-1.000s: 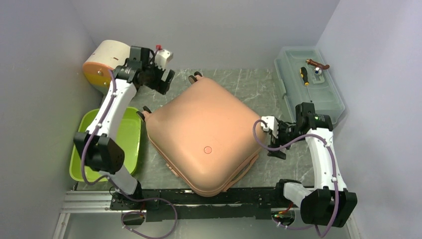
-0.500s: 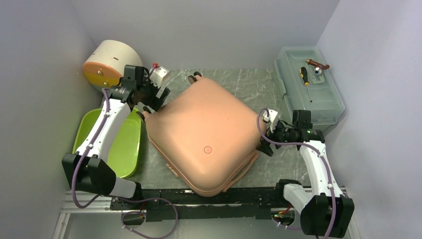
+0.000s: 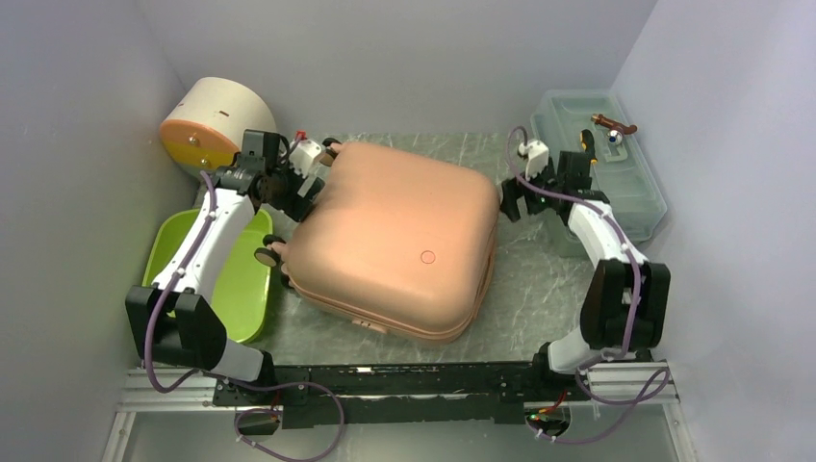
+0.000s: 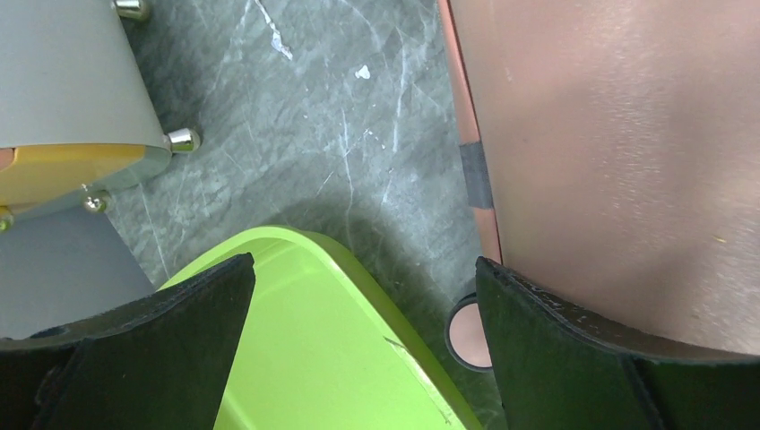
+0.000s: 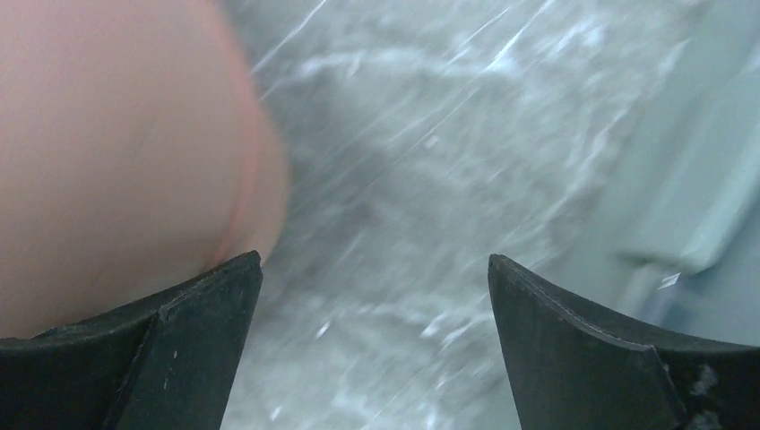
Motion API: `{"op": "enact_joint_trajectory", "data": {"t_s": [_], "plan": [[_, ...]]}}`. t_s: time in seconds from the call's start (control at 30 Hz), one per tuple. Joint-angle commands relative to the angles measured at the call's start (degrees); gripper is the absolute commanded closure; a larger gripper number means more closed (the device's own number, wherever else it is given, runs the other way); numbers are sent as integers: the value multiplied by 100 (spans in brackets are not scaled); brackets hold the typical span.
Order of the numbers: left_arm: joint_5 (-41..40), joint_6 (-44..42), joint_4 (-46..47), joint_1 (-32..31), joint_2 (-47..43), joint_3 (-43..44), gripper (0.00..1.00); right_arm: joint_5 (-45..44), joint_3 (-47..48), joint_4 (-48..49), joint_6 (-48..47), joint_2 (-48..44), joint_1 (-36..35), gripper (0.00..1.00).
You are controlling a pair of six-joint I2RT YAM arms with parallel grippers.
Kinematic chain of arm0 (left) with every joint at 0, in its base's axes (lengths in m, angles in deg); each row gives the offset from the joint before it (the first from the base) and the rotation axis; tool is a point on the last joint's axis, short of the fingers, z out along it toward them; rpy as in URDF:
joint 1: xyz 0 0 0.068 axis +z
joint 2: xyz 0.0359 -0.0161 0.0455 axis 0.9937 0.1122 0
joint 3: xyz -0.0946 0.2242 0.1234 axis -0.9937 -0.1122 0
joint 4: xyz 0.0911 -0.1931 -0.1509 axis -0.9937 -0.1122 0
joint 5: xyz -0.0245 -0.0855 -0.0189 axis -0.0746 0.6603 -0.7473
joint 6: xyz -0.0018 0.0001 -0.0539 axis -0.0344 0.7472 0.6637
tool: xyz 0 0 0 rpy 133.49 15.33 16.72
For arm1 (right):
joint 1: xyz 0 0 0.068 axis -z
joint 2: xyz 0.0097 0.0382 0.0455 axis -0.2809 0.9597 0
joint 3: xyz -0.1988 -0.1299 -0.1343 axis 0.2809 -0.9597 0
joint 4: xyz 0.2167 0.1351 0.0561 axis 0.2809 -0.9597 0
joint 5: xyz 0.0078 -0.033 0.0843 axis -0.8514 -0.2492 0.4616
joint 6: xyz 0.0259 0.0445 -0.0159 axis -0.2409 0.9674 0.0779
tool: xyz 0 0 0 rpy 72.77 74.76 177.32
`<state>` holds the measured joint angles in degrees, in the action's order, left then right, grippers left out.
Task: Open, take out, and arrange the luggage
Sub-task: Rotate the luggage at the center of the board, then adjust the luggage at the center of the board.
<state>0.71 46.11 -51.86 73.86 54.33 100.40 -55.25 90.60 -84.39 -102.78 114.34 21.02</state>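
Luggage (image 3: 395,245): salmon-pink hard shell, lid shut, lying flat in the middle of the grey marbled surface (image 3: 539,279), slightly skewed to the surface's edges. Small dark wheels (image 3: 267,255) show along its left side. Left hand (image 4: 363,296): at the case's far-left corner, released, jaws spread wide, nothing between them. In the wrist view one finger (image 4: 556,340) overlaps the shell's edge with a wheel just below it; contact with the case cannot be told. The other finger sits above the lime-green tub (image 3: 231,279), which lies to the left of the case, near its wheels. Cream half-round box (image 3: 207,120) with an orange-yellow front stands at the far left corner, behind the left arm. Right hand (image 5: 375,269): off the case's far-right corner, in the gap between the case and the translucent grey-green toolbox (image 3: 616,183); released, jaws wide apart, grasping nothing. Its wrist view is blurred: pink shell at left, bare surface in the centre, toolbox wall at right. A screwdriver (image 3: 587,144) lies on the toolbox lid, with other small items beside it too small to identify.
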Motion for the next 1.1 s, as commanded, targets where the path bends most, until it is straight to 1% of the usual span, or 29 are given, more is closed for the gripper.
{"op": "enact_joint_trajectory", "data": {"t_s": [0.0, 0.13, 0.23, 0.33, 0.43, 0.5, 0.57, 0.67, 0.77, 0.93, 0.97, 1.07], "plan": [[357, 139, -399, -18, 191, -156, 1, -598, 951, 1121, 536, 467, -32, 0], [603, 195, -338, -15, 327, -337, 1, -255, 930, 923, 513, 135, -48, 0], [683, 292, -126, -15, 406, -593, 1, -55, 826, 417, 169, -448, -45, 0], [844, 396, 38, -15, 502, -791, 1, 516, 840, -684, -453, -1073, -46, 0], [1152, 412, 194, -19, 547, -962, 0, 1277, 995, -2287, -1347, -1466, -60, 1], [1403, 432, 218, -24, 581, -978, 1, 1533, 975, -3145, -1804, -1614, -102, 2], [1616, 466, 222, -43, 608, -957, 1, 1511, 836, -3403, -2001, -1679, -155, 2], [1866, 529, 274, -135, 614, -963, 0, 1388, 622, -3364, -2027, -1661, -181, 3], [1912, 580, 303, -468, 667, -1016, 0, 1420, 602, -3304, -1961, -1497, -181, 3], [1870, 732, 311, -1228, 1009, -1009, 1, 1728, 912, -3299, -1714, -1029, -181, 3], [1902, 772, 304, -1327, 1114, -958, 0, 1764, 1009, -3302, -1666, -853, -181, 2], [2015, 871, 263, -1368, 1455, -676, 1, 1764, 1363, -3229, -1495, -446, -181, 2]]}}
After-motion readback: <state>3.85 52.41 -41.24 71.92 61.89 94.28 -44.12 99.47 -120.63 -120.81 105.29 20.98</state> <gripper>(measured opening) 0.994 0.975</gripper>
